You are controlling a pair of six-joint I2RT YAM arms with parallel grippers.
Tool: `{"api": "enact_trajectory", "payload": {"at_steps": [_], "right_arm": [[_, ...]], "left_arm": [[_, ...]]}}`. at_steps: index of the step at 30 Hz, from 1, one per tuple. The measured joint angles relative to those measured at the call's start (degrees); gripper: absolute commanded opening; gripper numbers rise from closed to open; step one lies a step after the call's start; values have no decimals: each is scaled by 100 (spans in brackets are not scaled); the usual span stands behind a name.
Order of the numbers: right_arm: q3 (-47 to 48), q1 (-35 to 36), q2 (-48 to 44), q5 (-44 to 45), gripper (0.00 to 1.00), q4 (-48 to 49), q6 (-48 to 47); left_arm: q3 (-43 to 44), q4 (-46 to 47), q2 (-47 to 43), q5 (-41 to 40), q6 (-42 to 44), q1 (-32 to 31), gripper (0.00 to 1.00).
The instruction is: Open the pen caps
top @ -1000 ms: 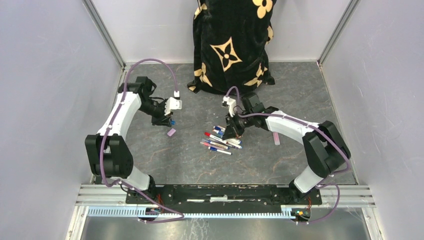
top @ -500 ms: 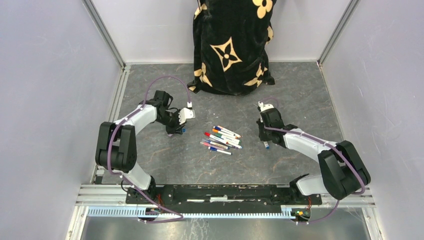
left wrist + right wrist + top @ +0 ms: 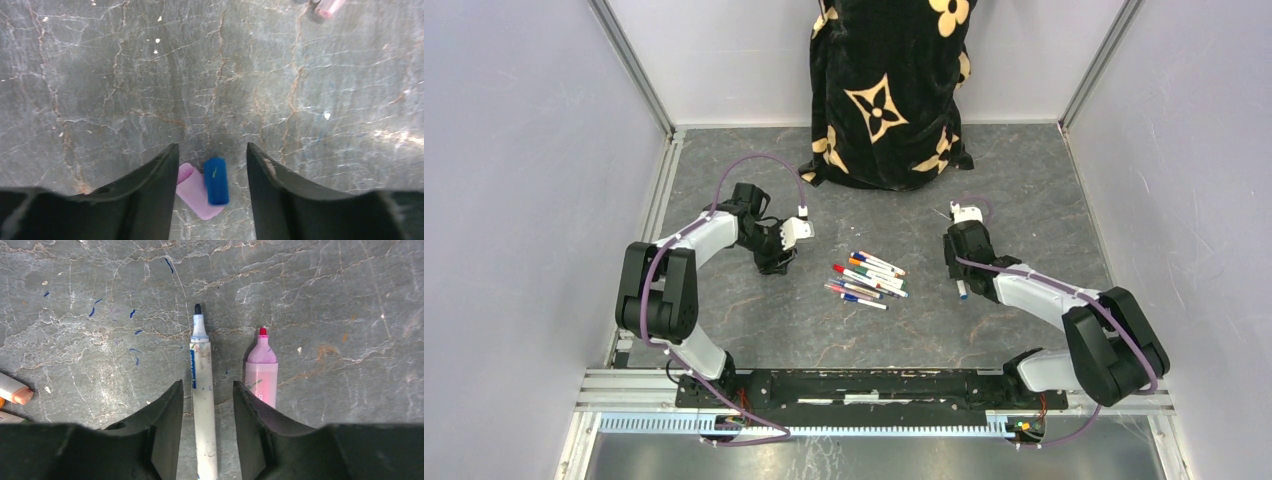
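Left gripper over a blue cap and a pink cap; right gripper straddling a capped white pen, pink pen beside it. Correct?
No: the white pen straddled by the right gripper is uncapped, dark tip bare, per the right wrist view. Rest stands: pink pen beside it, left gripper over the blue cap and pink cap.

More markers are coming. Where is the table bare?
Bare grey marbled table lies between the heap of white marker pens and the arm bases, and far right beside the black gold-flowered cloth. Crowded: the heap, pink and blue caps at the left gripper, two pens at the right gripper.
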Motion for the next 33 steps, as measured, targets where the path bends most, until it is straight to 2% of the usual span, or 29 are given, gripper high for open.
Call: {"api": "enact_trajectory", "payload": {"at_steps": [7, 9, 11, 17, 18, 19, 26, 33], "right_arm": [[149, 28, -452, -225, 49, 101, -372], [385, 114, -411, -553, 48, 225, -564], [664, 216, -229, -894, 45, 341, -743], [1626, 841, 960, -2009, 41, 442, -1287], [1735, 931, 1165, -2149, 40, 439, -1349], [1803, 986, 1307, -2247, 40, 433, -1386], [2162, 1187, 2127, -2575, 33, 417, -1659], [2162, 1200, 2328, -2557, 31, 433, -1749]], "left_arm": [[603, -643, 4, 302, -105, 39, 68], [946, -796, -31, 485, -269, 87, 75], [1366, -981, -85, 599, -511, 129, 80], [3027, -1504, -177, 726, -1279, 258, 86], [3165, -1506, -243, 750, -1423, 299, 96], [3230, -1497, -319, 756, -1561, 354, 99], [3163, -1296, -828, 354, -2492, 673, 100], [2973, -1220, -1226, 83, -2662, 699, 100]]}}
